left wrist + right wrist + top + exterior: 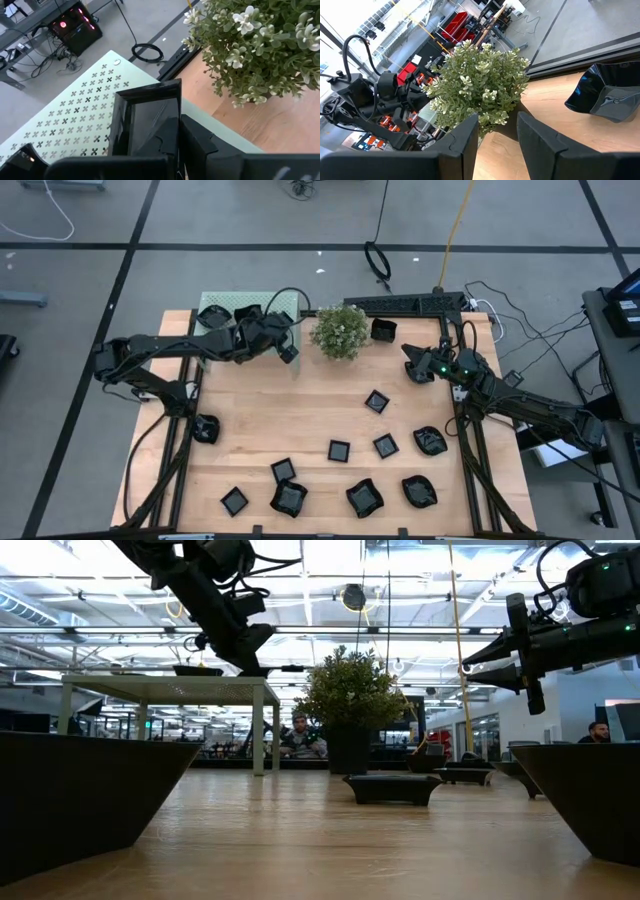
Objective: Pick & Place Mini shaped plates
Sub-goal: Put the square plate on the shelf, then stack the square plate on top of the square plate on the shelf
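Several small black plates, square and wavy-rimmed, lie scattered on the wooden table (300,415), among them a square plate (376,401) and a wavy plate (430,441). Two more plates (212,315) sit on the green perforated shelf (240,302) at the far left. My left gripper (287,348) hangs at that shelf's right end, shut on a square plate (150,120). My right gripper (497,132) is open and empty, hovering right of the potted plant (340,330), beside a wavy plate (610,95). My left gripper pinches the square plate between its two fingers, one finger (200,145) against the plate's side rim (176,125). The other finger's contact is hidden by the gripper body. The plate is on the shelf's right end, its hollow facing the wrist camera.
The potted plant (350,700) stands at the far middle of the table, between both grippers. A dark box (384,330) sits right of it. A black bar (410,303) lies along the far edge. Open wood shows in the table's left middle.
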You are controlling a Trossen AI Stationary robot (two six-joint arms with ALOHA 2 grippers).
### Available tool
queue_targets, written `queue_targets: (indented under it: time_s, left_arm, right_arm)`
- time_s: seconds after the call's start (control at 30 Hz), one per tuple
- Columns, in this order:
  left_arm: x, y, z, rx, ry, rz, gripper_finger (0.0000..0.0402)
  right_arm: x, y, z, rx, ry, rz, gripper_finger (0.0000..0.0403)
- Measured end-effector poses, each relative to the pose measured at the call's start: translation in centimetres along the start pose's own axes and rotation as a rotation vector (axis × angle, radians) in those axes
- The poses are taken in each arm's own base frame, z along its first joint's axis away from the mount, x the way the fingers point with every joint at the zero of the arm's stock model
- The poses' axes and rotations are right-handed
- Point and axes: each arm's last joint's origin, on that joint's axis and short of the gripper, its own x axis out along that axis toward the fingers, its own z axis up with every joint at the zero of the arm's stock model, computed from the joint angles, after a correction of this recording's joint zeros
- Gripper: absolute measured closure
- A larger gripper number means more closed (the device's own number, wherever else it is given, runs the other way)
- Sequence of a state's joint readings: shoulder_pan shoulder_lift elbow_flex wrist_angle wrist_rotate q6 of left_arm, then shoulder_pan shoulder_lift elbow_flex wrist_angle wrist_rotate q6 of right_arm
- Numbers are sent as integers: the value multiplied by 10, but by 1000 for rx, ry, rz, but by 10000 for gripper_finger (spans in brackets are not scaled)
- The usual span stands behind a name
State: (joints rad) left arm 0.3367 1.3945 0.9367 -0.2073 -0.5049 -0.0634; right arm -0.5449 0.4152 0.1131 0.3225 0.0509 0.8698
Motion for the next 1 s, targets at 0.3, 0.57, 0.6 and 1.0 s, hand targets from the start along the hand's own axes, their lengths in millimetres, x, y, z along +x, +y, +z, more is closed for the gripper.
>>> queue_targets:
  time_s: [0.3,0.57,0.6,1.0]
  left_arm:
    - [0,0,0,-44,0,-1,337]
    - [-14,-5,13,-65,-123,-48,276]
    - [-19,-7,16,-48,-154,-57,269]
    - [-65,-50,27,-56,-349,-305,250]
  right_arm:
    - [0,0,0,0,0,0,280]
    - [0,0,0,0,0,0,280]
    - [0,0,0,0,0,0,280]
    - [0,0,0,0,0,0,280]
